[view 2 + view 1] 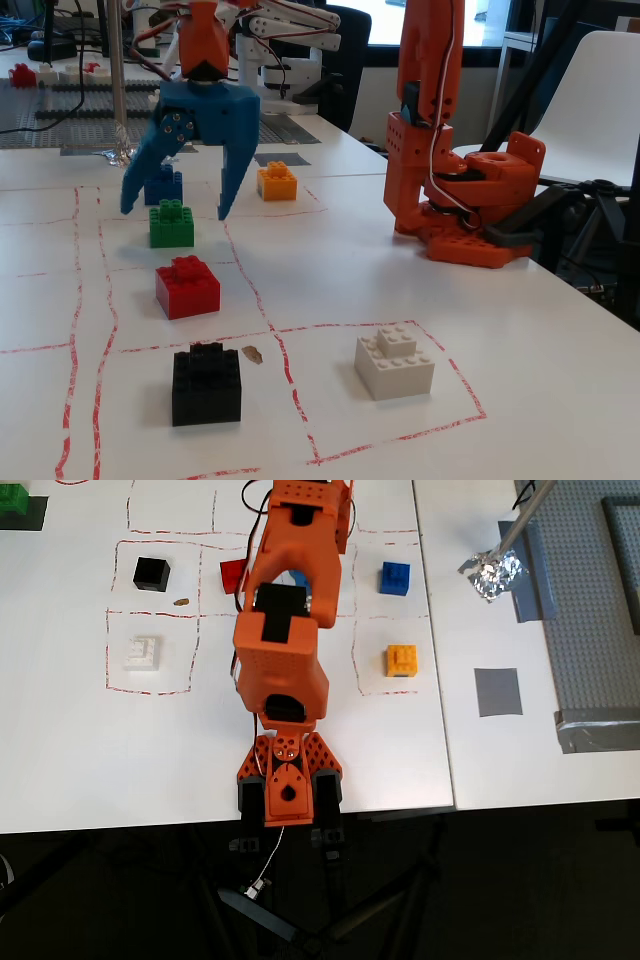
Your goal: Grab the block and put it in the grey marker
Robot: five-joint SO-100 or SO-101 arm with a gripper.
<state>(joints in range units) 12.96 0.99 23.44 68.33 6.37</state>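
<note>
Fixed view, nearest first. A black brick [206, 384] stands closest to the camera, with a white brick [394, 362] to its right, each inside a red-dashed cell on the white table [330, 260]. A small brown speck [252, 353] lies just beside the black brick. Behind them is the red brick [187, 286].

Next back is the block [171, 223]: bright green, upright, studs on top, flat on the table, apparently square to the dashed lines. My gripper [174, 212] hangs directly over it, jaws spread wide, the 2 blue fingers [238, 160] pointing down. Their tips reach about level with the block's top, 1 on each side. I see a gap on both sides; nothing is held and nothing is touched.

The blue brick [163, 186] sits just behind the block, partly screened by my left-hand finger in this view. An orange-yellow brick [277, 181] lies further back to the right. My orange base [470, 215] stands at the right.

Overhead view: my arm [290, 620] covers both the block and the jaws, so neither can be checked here. The red brick [231, 575] is mostly in view at the arm's left edge. The grey marker [497, 692] lies flat on the adjoining table, right of the orange-yellow brick [401, 661], well apart from the block's cell. Crumpled foil [492, 573] lies beyond it, and the studded grey baseplate [590, 610] fills the right edge.
</note>
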